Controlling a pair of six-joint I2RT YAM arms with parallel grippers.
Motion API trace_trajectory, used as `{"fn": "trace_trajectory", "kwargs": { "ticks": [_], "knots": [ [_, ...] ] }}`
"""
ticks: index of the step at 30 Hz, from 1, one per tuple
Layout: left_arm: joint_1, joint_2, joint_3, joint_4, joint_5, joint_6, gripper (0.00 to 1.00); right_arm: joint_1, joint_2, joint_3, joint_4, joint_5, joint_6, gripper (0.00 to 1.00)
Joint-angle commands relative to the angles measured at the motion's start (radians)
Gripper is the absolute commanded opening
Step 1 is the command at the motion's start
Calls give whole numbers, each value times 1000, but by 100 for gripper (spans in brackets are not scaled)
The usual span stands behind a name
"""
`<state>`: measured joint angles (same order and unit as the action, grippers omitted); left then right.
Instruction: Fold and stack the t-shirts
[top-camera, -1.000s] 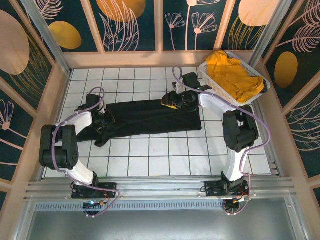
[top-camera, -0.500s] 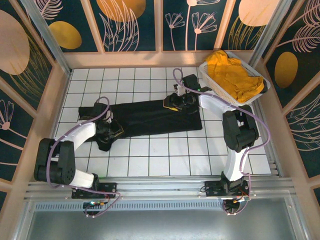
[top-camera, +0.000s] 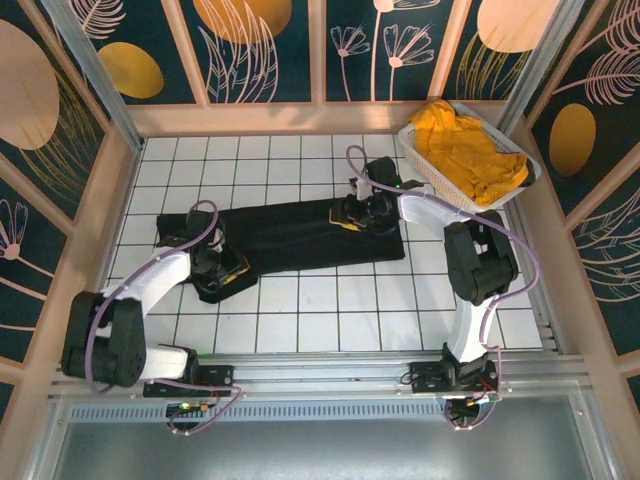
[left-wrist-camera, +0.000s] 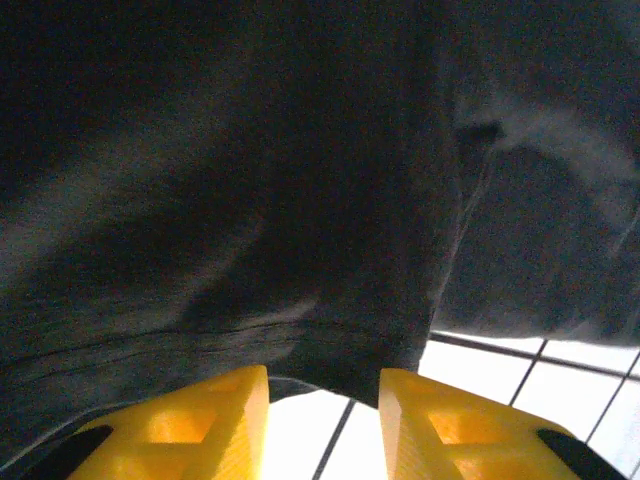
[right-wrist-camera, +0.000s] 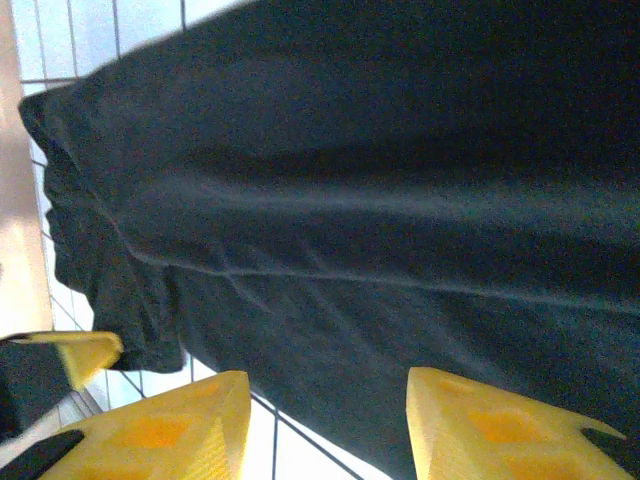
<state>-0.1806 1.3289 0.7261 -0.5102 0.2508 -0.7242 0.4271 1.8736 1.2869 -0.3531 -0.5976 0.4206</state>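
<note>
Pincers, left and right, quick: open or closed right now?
Left pincer: open, over the plain black cloth t-shirt.
Right pincer: open, over the same t-shirt.

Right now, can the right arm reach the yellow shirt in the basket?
Probably yes: the yellow shirt lies uncovered in the open-topped basket, close beside the open right pincer.

This is a lab robot test cell, not a home: a white gridded tabletop (top-camera: 300, 315) is fenced by aluminium posts (top-camera: 90, 65) and leaf-print panels (top-camera: 255, 50) from 9 through 12 to 3 o'clock, and a metal mounting rail (top-camera: 320, 372) at 6 o'clock carries cabled arm bases (top-camera: 445, 378).
</note>
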Motion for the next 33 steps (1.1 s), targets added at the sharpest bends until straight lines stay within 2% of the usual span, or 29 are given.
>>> {"fn": "trace_trajectory", "kwargs": {
  "ticks": [1,4,6,9,13,16,21,27,30,33],
  "knots": [
    [67,-64,49,-134,-263,-47,36,4,-71,-44,85,-76,-16,47],
    [199,-48,35,-106,-291,-13,36,20,-78,-55,117,-127,-38,47],
    [269,-29,24,-28,-287,37,35,31,-75,-52,133,-157,-43,48],
    [316,14,19,72,-274,116,34,36,-66,-36,126,-171,-49,48],
    [372,85,24,125,-244,202,33,36,-68,-26,106,-170,-62,49],
    [381,112,26,135,-251,252,32,35,-73,-27,93,-161,-69,49],
    [382,122,-44,205,-162,249,30,36,-70,-32,88,-150,-64,49],
    [382,127,-55,199,-164,264,29,35,-52,-13,89,-150,-53,49],
    [380,121,-54,210,-145,260,22,35,-46,-5,92,-149,-45,49],
    [381,111,-49,213,-137,252,12,35,-41,2,92,-146,-40,49]
  ]
}}
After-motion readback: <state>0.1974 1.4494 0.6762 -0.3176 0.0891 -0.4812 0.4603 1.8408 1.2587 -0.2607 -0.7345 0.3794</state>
